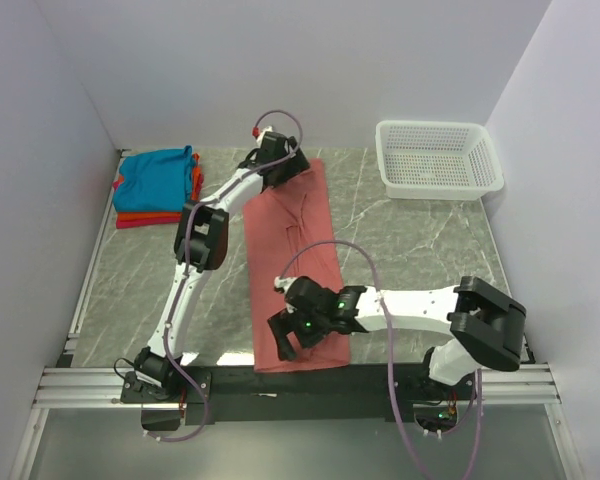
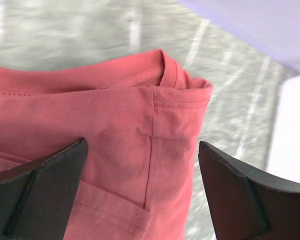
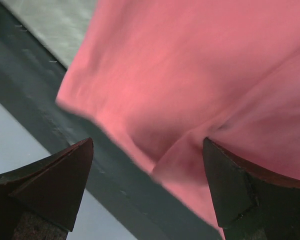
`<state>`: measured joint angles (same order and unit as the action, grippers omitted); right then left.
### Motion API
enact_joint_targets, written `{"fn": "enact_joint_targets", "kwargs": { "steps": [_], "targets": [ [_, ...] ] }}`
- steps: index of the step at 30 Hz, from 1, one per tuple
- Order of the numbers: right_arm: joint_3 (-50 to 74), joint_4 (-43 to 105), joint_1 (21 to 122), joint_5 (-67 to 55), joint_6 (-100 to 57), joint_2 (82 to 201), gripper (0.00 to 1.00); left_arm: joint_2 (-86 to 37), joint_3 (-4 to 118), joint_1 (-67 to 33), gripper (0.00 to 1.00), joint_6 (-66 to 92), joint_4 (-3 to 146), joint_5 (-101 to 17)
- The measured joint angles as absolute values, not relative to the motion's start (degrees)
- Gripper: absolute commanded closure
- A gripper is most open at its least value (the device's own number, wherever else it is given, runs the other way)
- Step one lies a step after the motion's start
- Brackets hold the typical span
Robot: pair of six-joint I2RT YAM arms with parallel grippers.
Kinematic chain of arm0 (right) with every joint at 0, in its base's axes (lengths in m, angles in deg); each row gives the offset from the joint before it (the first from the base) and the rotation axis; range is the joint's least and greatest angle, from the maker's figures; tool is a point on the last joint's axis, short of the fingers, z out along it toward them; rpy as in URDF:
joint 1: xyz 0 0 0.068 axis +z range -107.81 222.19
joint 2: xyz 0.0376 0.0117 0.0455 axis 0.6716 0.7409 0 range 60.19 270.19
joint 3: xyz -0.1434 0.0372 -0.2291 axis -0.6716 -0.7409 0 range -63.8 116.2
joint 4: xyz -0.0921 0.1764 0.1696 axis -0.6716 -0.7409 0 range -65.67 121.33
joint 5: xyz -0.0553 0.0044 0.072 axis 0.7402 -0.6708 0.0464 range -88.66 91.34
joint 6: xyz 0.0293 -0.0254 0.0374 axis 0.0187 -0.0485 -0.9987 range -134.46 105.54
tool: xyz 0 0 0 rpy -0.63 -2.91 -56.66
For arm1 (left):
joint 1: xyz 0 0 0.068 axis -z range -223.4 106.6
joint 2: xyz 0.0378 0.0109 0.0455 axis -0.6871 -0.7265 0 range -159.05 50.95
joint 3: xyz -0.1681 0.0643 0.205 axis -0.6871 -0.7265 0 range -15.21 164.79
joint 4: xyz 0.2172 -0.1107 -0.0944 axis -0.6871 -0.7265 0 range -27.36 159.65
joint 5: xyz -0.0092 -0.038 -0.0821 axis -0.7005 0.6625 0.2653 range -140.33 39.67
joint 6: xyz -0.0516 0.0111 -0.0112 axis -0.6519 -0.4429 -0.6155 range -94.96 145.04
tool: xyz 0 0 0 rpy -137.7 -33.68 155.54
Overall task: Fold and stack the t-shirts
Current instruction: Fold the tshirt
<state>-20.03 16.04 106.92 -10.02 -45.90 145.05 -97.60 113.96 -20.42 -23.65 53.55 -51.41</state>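
The salmon-pink t-shirt (image 1: 295, 255) lies folded into a long strip down the middle of the table, collar end far, hem at the near edge. My left gripper (image 1: 283, 170) is open above its collar end; the collar (image 2: 162, 70) and a folded sleeve show between my fingers (image 2: 50, 185). My right gripper (image 1: 283, 338) is open above the shirt's near hem (image 3: 155, 100), which hangs over the dark table edge. Folded teal-blue (image 1: 160, 178), orange and red (image 1: 140, 219) shirts are stacked at the far left.
A white mesh basket (image 1: 438, 160) stands at the far right by the wall. A dark rail (image 1: 380, 378) runs along the table's near edge. White walls close in on three sides.
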Motion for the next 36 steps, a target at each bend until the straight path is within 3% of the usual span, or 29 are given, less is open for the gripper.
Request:
{"fn": "enact_joint_targets", "kwargs": {
  "steps": [8,15,23,24,26,28,31,34,36],
  "targets": [
    [-12.38,10.29,112.42,-4.92,-44.61,143.78,0.04,-100.31,116.58,-19.87,0.01,-24.17,58.44,-48.48],
    [-17.54,7.87,113.19,-2.67,-44.41,135.26,0.15,-100.29,116.12,-20.03,0.01,-23.86,60.02,-47.57],
    [-23.22,1.97,113.19,2.36,-43.76,137.07,0.3,-98.76,111.29,-19.96,0.0,-22.64,64.65,-47.15],
    [-23.46,1.53,113.19,3.16,-43.84,137.29,0.39,-98.78,111.27,-19.92,0.01,-22.36,64.8,-47.15],
    [-23.99,0.74,113.19,4.41,-44.5,137.4,0.46,-98.78,111.27,-19.9,0.01,-22.03,64.76,-47.17],
    [-24.69,0.7,113.19,5.02,-45.07,137.36,0.66,-98.78,111.27,-19.85,0.0,-21.7,64.78,-47.22],
    [-26.37,1.16,113.28,5.04,-46.6,136.9,0.77,-98.78,111.27,-19.74,0.01,-21.2,64.78,-47.57],
    [-27.4,1.57,113.71,5.24,-47.87,135.7,0.98,-98.78,111.44,-19.68,0.01,-20.89,64.56,-48.05],
    [-27.86,1.6,114.15,5.39,-48.98,134.97,1.0,-98.81,111.47,-19.57,0.01,-20.59,64.48,-48.44]
  ]
}}
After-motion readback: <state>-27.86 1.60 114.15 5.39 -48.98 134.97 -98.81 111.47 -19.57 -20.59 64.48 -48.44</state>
